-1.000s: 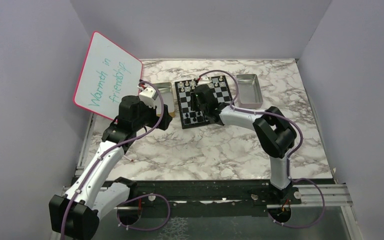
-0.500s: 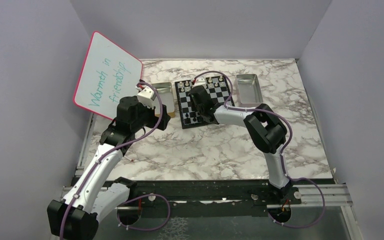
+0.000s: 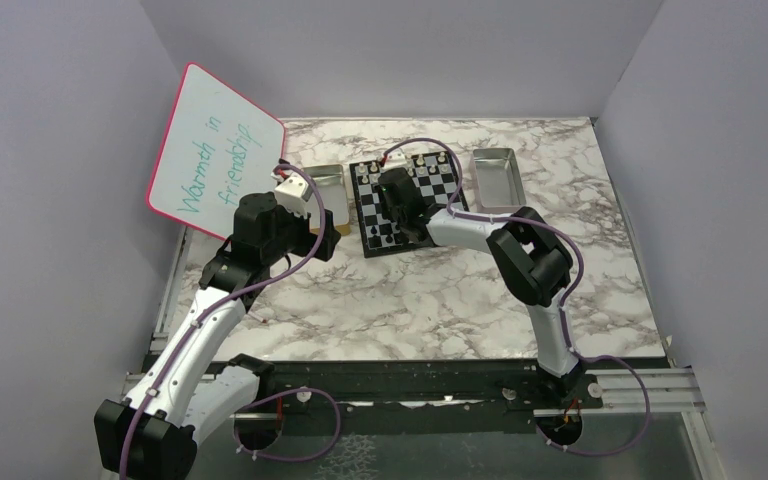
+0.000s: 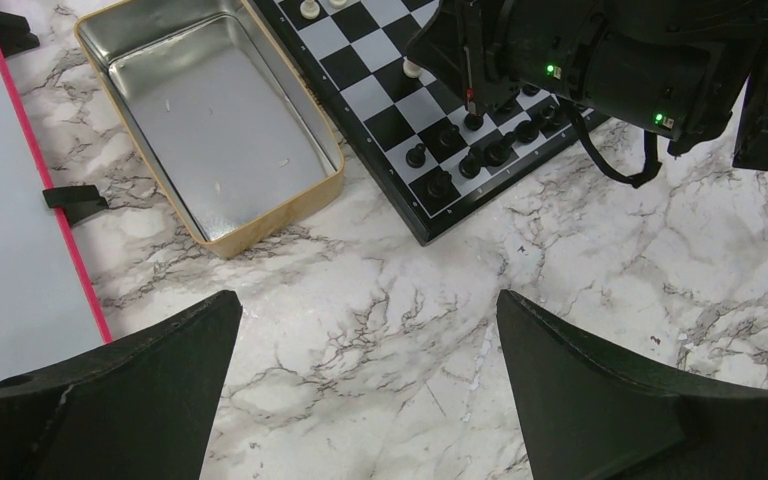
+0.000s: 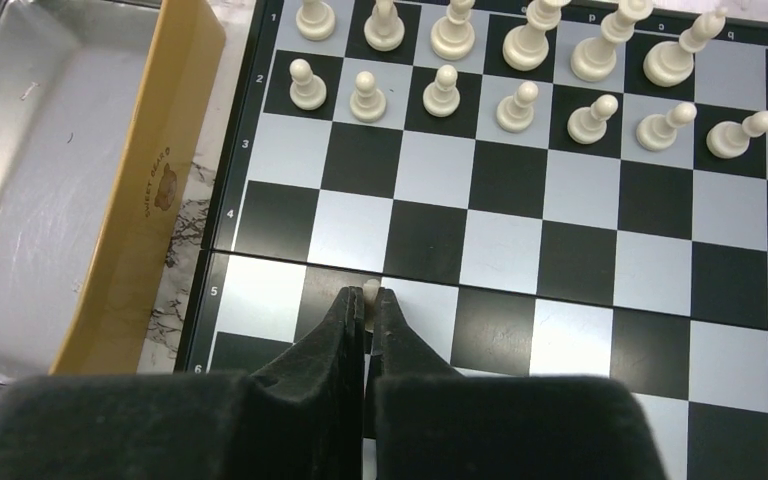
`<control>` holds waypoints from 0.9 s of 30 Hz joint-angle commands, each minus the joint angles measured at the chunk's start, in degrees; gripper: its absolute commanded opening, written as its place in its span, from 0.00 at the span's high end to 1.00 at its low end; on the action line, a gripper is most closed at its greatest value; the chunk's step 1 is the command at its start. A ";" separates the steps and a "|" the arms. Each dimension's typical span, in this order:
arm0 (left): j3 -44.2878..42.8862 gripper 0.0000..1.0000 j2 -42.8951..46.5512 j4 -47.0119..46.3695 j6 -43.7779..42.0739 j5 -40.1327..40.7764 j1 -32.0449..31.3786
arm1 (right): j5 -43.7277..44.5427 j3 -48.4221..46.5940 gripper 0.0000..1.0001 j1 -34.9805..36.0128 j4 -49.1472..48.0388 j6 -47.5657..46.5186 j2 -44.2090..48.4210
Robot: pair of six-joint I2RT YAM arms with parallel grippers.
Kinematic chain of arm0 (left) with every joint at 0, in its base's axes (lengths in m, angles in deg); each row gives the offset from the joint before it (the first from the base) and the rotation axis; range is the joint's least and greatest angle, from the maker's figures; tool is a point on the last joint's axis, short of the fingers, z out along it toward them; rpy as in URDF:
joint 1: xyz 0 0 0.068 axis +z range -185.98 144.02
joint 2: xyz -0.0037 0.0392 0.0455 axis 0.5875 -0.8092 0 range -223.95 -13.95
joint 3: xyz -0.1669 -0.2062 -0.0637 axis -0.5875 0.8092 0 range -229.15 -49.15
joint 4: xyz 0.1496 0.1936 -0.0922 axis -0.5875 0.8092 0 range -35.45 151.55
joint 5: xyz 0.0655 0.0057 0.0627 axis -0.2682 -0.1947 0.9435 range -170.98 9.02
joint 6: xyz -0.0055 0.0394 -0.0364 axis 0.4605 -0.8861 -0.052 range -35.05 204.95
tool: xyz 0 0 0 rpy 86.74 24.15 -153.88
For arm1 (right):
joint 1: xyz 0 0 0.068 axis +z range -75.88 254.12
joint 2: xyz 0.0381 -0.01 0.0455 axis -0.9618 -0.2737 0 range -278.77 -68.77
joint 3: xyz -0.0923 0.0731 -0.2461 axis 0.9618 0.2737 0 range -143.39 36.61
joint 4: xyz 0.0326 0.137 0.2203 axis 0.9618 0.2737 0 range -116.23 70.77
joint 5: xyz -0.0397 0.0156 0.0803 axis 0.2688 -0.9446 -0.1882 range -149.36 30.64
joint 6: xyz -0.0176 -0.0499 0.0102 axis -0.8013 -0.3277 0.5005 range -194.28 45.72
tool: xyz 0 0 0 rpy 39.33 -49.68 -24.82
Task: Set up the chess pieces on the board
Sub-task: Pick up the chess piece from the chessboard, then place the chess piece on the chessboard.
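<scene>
On the row marked 5 of the small black-and-pale-grey checked chessboard (image 5: 640,270), near its left edge in the right wrist view: the right gripper (image 5: 369,305) has its two black fingers drawn together. They pinch a small whitish chess piece (image 5: 370,289), and only its top shows between the tips. Whether its base touches the board cannot be told.

Whitish pieces: two rows along the far edge, the tall back-row pieces (image 5: 525,35) on row 1, with one square empty near its right end, and the pawns (image 5: 442,90) on row 2, all upright.

Black pieces (image 4: 480,150): clustered upright along the board's near edge, under the right arm.

Left gripper (image 4: 365,400): jaws spread wide, holding nothing, hovering over bare grey-veined marble tabletop (image 4: 380,300) just off the board's near-left corner.

Shiny rectangular metal tray with tan outer wall (image 4: 260,225): just beside the board's left edge, apart from it. A second metal tray (image 3: 497,180) sits right of the board.

Pink-rimmed whiteboard with green handwriting (image 3: 215,150): leaning at far left.
</scene>
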 commanded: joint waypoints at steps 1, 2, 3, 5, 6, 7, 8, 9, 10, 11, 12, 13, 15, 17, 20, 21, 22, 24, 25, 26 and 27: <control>-0.23 0.01 0.65 -0.29 -0.97 0.97 -0.28 | -0.69 -1.31 0.97 0.28 -2.50 -3.32 0.96; -0.22 0.01 0.64 -0.29 -0.94 0.98 -0.28 | -0.40 -1.83 0.98 0.28 -1.97 -4.03 1.52; -0.24 0.01 0.55 -0.29 -0.94 1.01 -0.28 | -0.26 -2.21 0.99 0.16 -1.44 -4.85 2.13; -0.14 0.01 0.56 -0.29 -0.94 0.97 -0.28 | -0.74 -2.70 0.99 -0.29 -0.74 -6.18 3.46; -0.09 0.01 0.58 -0.29 -0.98 1.01 -0.28 | -1.12 -2.76 0.99 -0.56 -0.70 -6.64 4.19; -0.02 0.01 0.71 -0.33 -0.99 1.03 -0.28 | -1.61 -2.70 0.99 -1.01 -0.71 -7.06 4.83; 0.05 0.01 0.71 -0.29 -0.99 0.91 -0.28 | -2.11 -2.60 0.99 -1.61 -0.78 -7.49 5.54; 0.06 0.01 0.61 -0.29 -0.94 0.84 -0.28 | -2.29 -2.59 0.99 -2.16 -0.82 -7.80 6.11; 0.00 0.01 0.56 -0.29 -0.95 0.72 -0.28 | -2.35 -2.49 0.99 -2.89 -0.89 -8.10 6.70; 0.07 0.01 0.44 -0.29 -0.94 0.62 -0.28 | -2.61 -2.43 0.99 -3.59 -1.12 -8.33 7.22; 0.03 0.01 0.26 -0.35 -0.94 0.62 -0.28 | -3.33 -2.48 0.99 -4.58 -1.18 -8.64 7.56; -0.03 0.01 0.17 -0.37 -0.94 0.55 -0.28 | -4.18 -2.58 0.99 -5.58 -1.19 -8.81 7.92; -0.08 0.01 -0.04 -0.37 -0.94 0.32 -0.28 | -5.51 -3.18 0.99 -7.59 -0.96 -9.02 8.30; -0.14 0.01 -0.26 -0.37 -0.95 0.23 -0.28 | -6.72 -4.11 0.99 -9.84 -0.52 -9.16 8.16; -0.06 0.01 -0.33 -0.37 -0.94 0.18 -0.28 | -8.83 -6.33 0.99 -12.55 0.71 -9.33 6.96; -0.07 0.01 -0.41 -0.37 -0.98 0.10 -0.28 | -9.33 -7.08 0.99 -13.20 1.19 -9.50 6.44; -0.09 0.01 -0.54 -0.37 -0.94 0.10 -0.28 | -9.71 -7.89 0.99 -13.85 1.46 -9.69 5.65; -0.18 0.01 -0.74 -0.37 -0.96 0.09 -0.24 | -10.41 -9.52 0.99 -14.95 1.74 -9.98 4.23; -0.14 0.01 -0.76 -0.37 -0.98 0.09 -0.24 | -10.90 -10.52 0.99 -15.49 2.02 -10.03 3.38; -0.15 0.01 -0.75 -0.37 -1.02 0.13 -0.28 | -11.25 -12.11 0.99 -15.96 2.65 -10.04 2.30; -0.14 0.01 -0.74 -0.31 -1.07 0.15 -0.28 | -11.37 -13.44 0.99 -16.35 3.41 -10.04 1.23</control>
